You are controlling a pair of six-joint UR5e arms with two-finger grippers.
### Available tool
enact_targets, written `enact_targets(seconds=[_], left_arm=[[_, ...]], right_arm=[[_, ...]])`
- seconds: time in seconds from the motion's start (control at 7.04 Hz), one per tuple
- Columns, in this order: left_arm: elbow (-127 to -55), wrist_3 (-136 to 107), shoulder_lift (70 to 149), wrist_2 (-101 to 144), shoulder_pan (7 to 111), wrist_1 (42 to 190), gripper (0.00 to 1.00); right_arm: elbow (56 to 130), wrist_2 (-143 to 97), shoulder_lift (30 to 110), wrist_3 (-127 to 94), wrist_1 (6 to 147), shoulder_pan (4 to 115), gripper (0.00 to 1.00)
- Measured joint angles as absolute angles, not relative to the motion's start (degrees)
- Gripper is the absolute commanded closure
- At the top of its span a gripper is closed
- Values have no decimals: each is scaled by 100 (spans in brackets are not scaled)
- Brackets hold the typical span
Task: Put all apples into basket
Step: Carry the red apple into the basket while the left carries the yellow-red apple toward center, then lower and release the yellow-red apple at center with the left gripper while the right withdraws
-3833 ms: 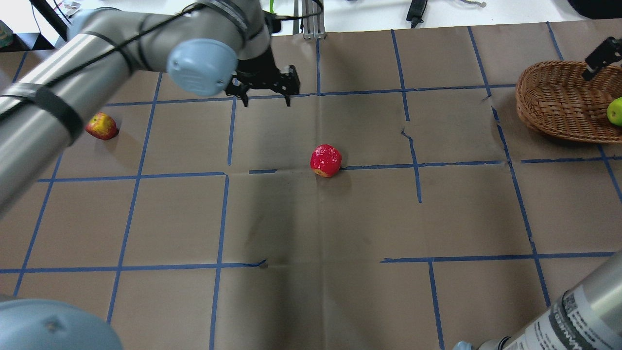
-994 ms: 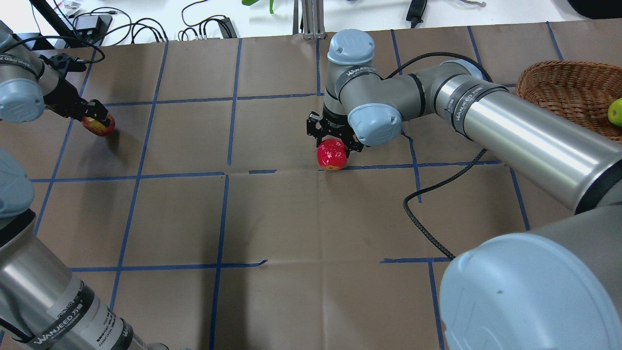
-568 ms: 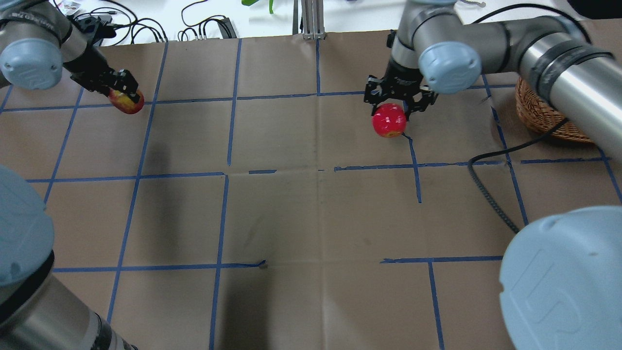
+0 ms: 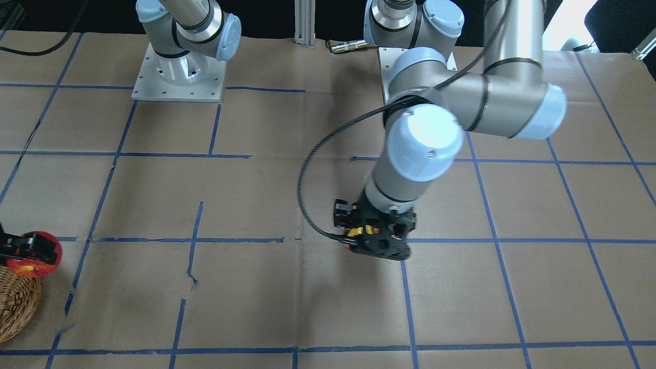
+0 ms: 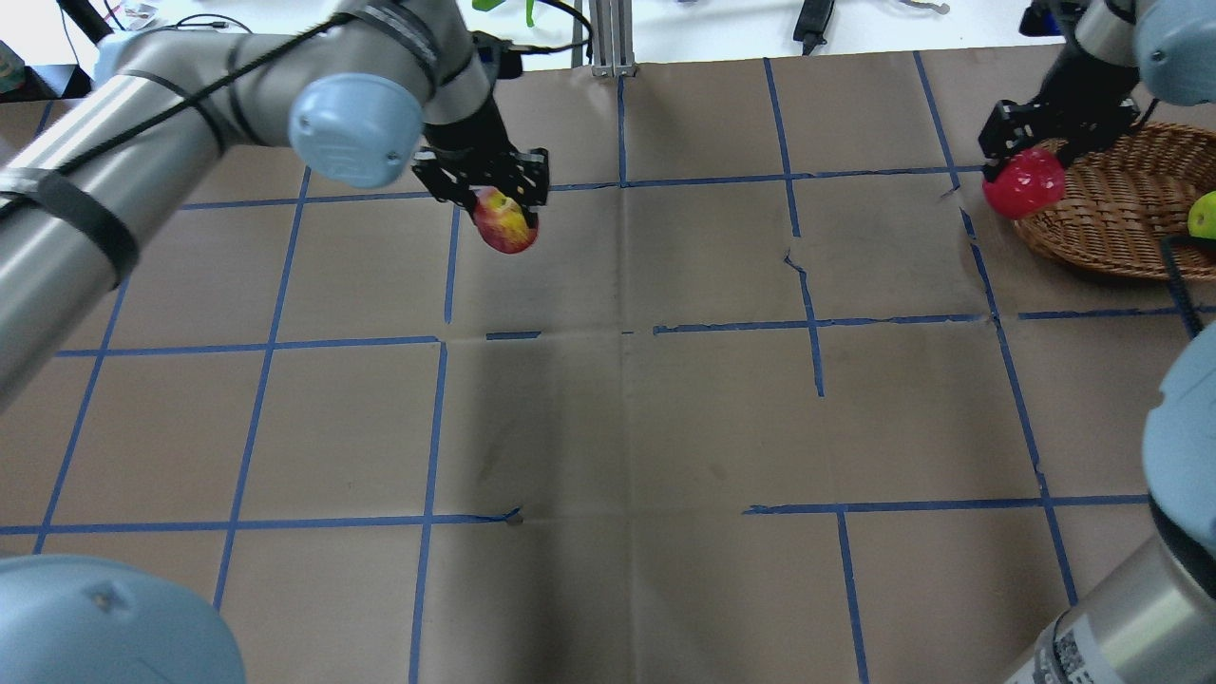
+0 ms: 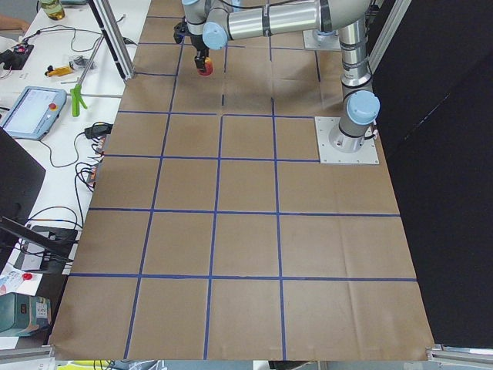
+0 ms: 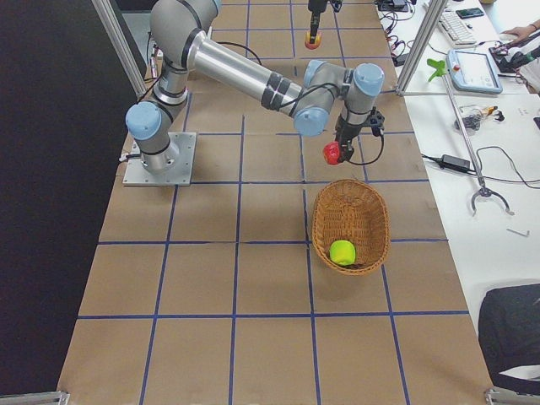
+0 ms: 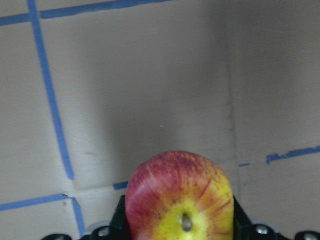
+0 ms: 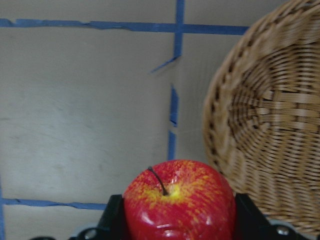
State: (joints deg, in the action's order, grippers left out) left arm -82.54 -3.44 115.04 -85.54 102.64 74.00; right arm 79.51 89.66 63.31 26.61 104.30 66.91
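Observation:
My left gripper [image 5: 499,204] is shut on the red-and-yellow apple [image 5: 505,226] and holds it above the table left of centre; the left wrist view shows this apple [image 8: 180,197] between the fingers. My right gripper [image 5: 1034,157] is shut on the glossy red apple [image 5: 1024,183] and holds it just outside the left rim of the wicker basket [image 5: 1111,214]. The right wrist view shows the red apple [image 9: 180,200] with the basket [image 9: 270,125] to its right. The green apple [image 5: 1204,216] lies inside the basket, as the exterior right view [image 7: 342,251] also shows.
Brown paper with a blue tape grid [image 5: 627,328] covers the table. A torn spot in the tape [image 5: 796,261] lies right of centre. Cables and tools lie on the white bench [image 5: 285,24] beyond the far edge. The right arm's cable [image 5: 1178,275] hangs near the basket.
My left gripper has carried the red-and-yellow apple rightward from the far left toward the middle. My right gripper has carried the red apple rightward to the basket's rim.

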Motion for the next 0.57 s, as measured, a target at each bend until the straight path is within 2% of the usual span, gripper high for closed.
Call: enact_targets(seconds=[0.43,0.57], left_arm=[[-8593,-974,12260,-8552,10959,6016,81],[-8651,-999,12395,-8559,11009,5758,72]], right_arm=[[7346,9230,5546,3920,11040,5821,90],[7162,9242,5279,4092,11144,5696,81]])
